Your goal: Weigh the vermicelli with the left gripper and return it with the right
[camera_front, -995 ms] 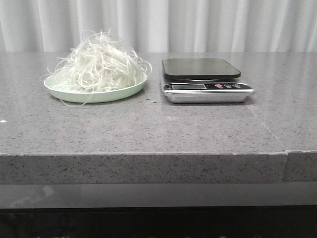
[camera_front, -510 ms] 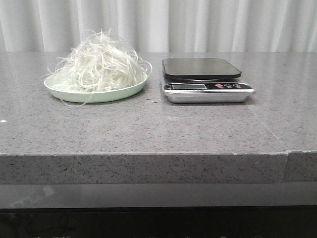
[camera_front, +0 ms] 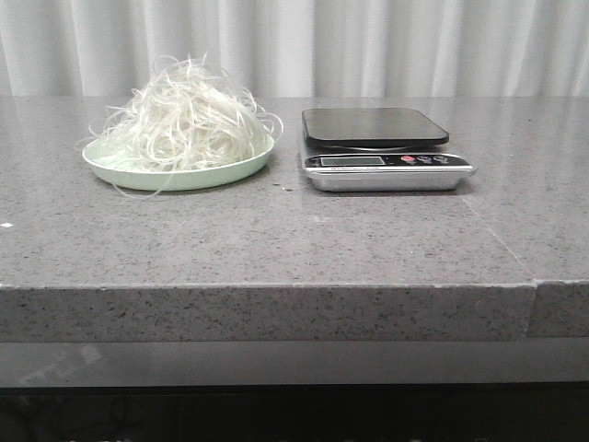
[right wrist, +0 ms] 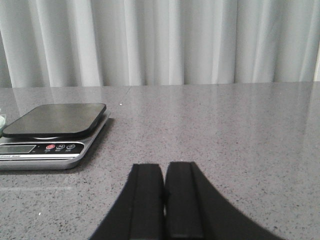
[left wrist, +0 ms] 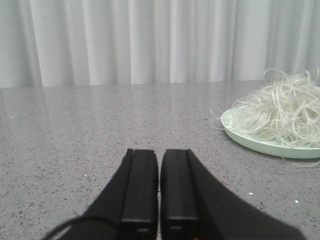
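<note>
The vermicelli (camera_front: 184, 120), a fluffy whitish mound of thin strands, lies on a pale green plate (camera_front: 175, 175) at the left back of the counter. It also shows in the left wrist view (left wrist: 285, 112) on the plate (left wrist: 240, 134). A silver kitchen scale (camera_front: 382, 147) with a bare black platform stands right of the plate, and shows in the right wrist view (right wrist: 50, 130). My left gripper (left wrist: 159, 152) is shut and empty, low over the counter, apart from the plate. My right gripper (right wrist: 165, 167) is shut and empty, apart from the scale. Neither gripper shows in the front view.
The grey speckled stone counter (camera_front: 276, 239) has its front edge near me and a seam at the right (camera_front: 532, 295). White curtains (camera_front: 294, 46) hang behind the counter.
</note>
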